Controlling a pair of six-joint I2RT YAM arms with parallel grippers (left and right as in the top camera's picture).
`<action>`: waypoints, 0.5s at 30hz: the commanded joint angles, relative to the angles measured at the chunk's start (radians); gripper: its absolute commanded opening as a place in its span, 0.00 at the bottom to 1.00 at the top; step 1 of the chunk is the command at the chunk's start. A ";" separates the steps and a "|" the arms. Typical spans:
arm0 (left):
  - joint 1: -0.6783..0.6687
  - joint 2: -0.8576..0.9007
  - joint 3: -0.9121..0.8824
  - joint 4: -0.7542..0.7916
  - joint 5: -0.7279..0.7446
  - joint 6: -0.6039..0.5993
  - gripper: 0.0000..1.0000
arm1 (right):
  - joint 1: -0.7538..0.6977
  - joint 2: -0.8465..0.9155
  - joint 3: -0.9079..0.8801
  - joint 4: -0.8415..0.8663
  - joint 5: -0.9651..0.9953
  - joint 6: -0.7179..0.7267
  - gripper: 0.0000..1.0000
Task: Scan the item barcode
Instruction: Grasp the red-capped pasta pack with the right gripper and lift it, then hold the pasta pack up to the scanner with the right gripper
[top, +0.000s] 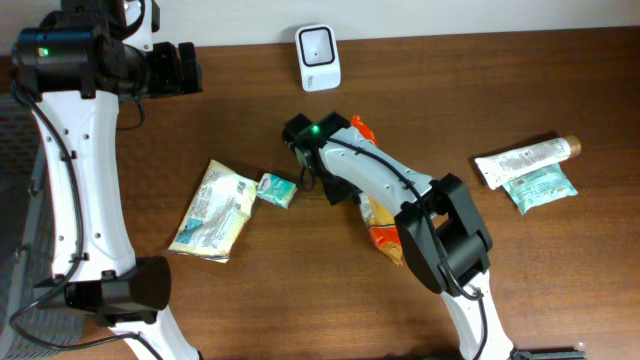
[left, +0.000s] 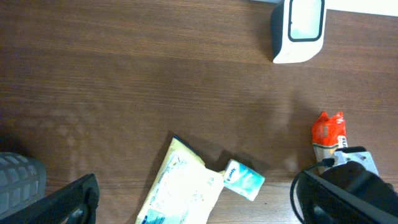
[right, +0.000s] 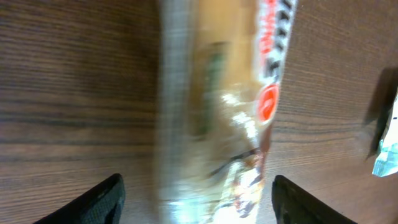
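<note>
The right gripper (right: 196, 198) is released, fingers spread either side of the blurred orange snack packet (top: 383, 238); the packet lies flat on the table (top: 450, 90) under the right arm, near the white scanner (top: 318, 58); the left gripper (top: 185, 68) gapes wide, empty, well apart from both.

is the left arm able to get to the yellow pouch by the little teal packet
Probably yes: the yellow pouch lies uncovered, with only the teal packet at its corner, and the left gripper is open and empty.
</note>
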 joint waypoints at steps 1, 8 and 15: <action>0.003 -0.006 0.008 0.002 0.000 0.016 0.99 | -0.060 0.008 0.016 0.001 0.023 0.016 0.76; 0.003 -0.006 0.008 0.002 0.000 0.016 0.99 | -0.164 0.042 -0.022 0.063 -0.185 -0.058 0.56; 0.003 -0.006 0.008 0.002 0.000 0.016 0.99 | -0.199 0.039 -0.021 0.045 -0.375 -0.137 0.04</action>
